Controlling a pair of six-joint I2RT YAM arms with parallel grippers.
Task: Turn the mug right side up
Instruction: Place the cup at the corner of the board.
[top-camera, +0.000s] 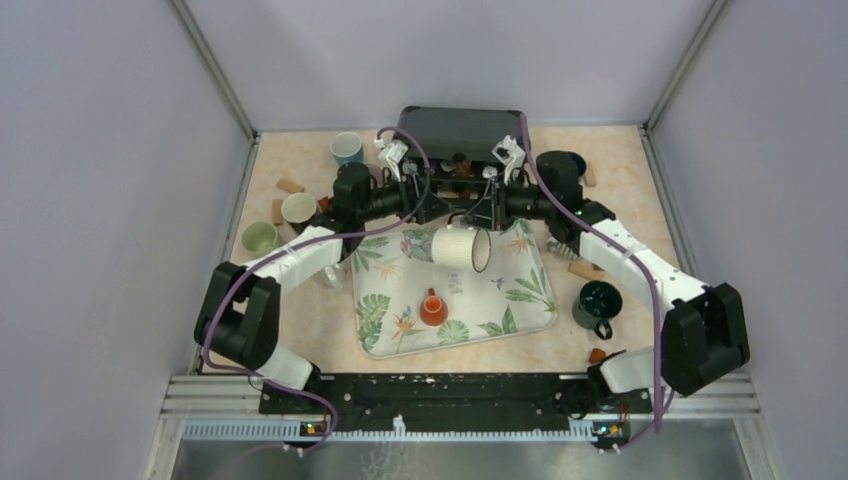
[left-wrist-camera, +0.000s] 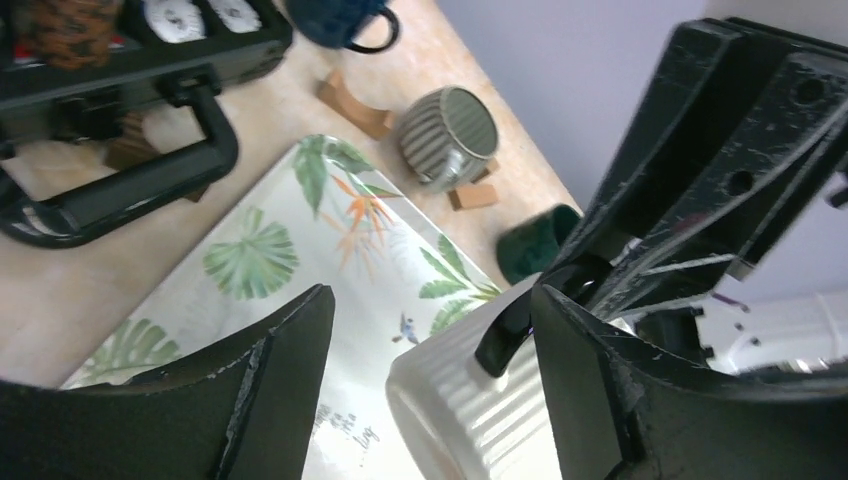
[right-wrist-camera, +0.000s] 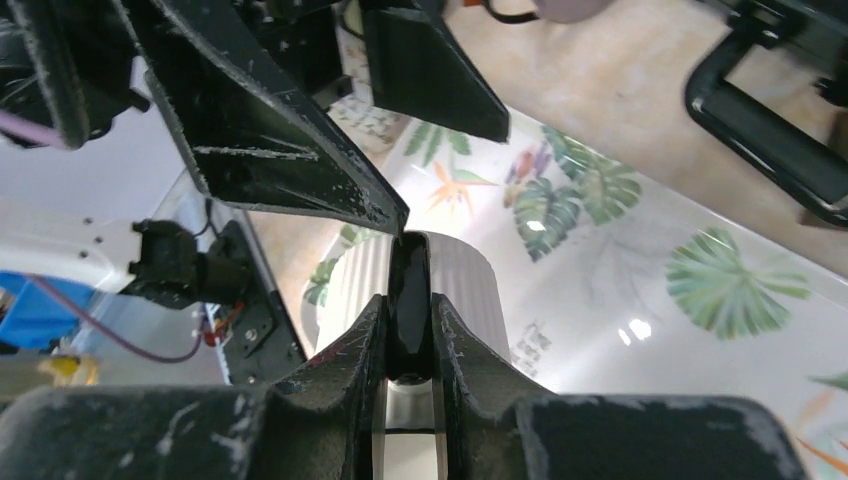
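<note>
A white ribbed mug (top-camera: 460, 248) with a black handle hangs on its side above the leaf-print tray (top-camera: 380, 320), its mouth facing right. My right gripper (right-wrist-camera: 409, 300) is shut on the mug's black handle (right-wrist-camera: 409, 270), with the white body (right-wrist-camera: 460, 275) just beyond. My left gripper (left-wrist-camera: 432, 300) is open. Its fingers (left-wrist-camera: 290, 360) are beside the handle of the mug (left-wrist-camera: 470, 400) with a clear gap on the left side. In the top view the left gripper (top-camera: 432, 208) and the right gripper (top-camera: 488, 210) meet over the tray's far half.
A small orange cone (top-camera: 433, 308) stands on the tray. A black case (top-camera: 460, 125) lies behind it. Other mugs stand around: dark green (top-camera: 597, 303), pale blue (top-camera: 346, 148), cream (top-camera: 298, 209), light green (top-camera: 259, 237), striped grey (left-wrist-camera: 450, 135). Wooden blocks (left-wrist-camera: 352, 103) are scattered.
</note>
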